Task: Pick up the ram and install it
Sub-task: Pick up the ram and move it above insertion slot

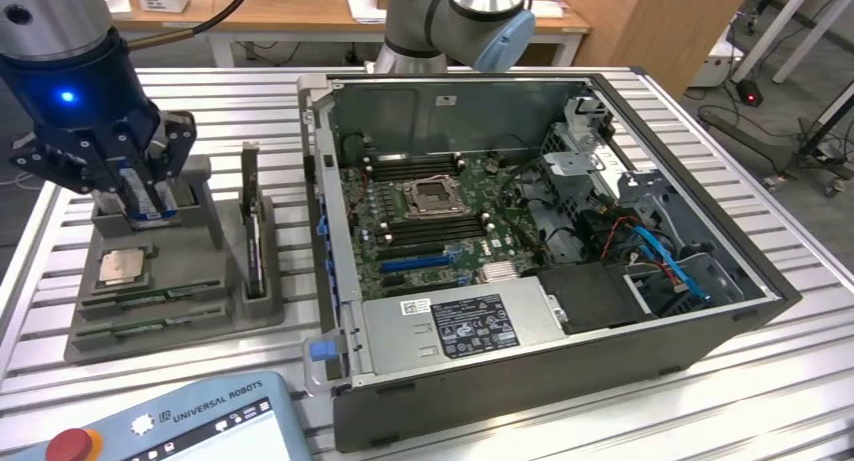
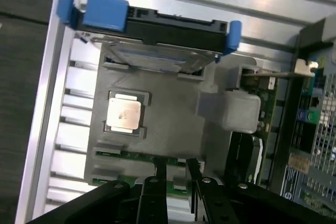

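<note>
Gripper (image 1: 144,205) is hung over the gray holder (image 1: 200,186) at the PC case's (image 1: 534,381) 9 o'clock, fingers (image 2: 156,198) spread, ram sticks (image 1: 150,298) seen seated underneath.

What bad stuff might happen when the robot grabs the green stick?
1. Two ram sticks lie close together in the gray holder; the open gripper might bump the wrong one.
2. The silver processor sits beside them and might get scraped.
3. The tall dark card stands between them and the computer case; a carried stick might hit it.
</note>
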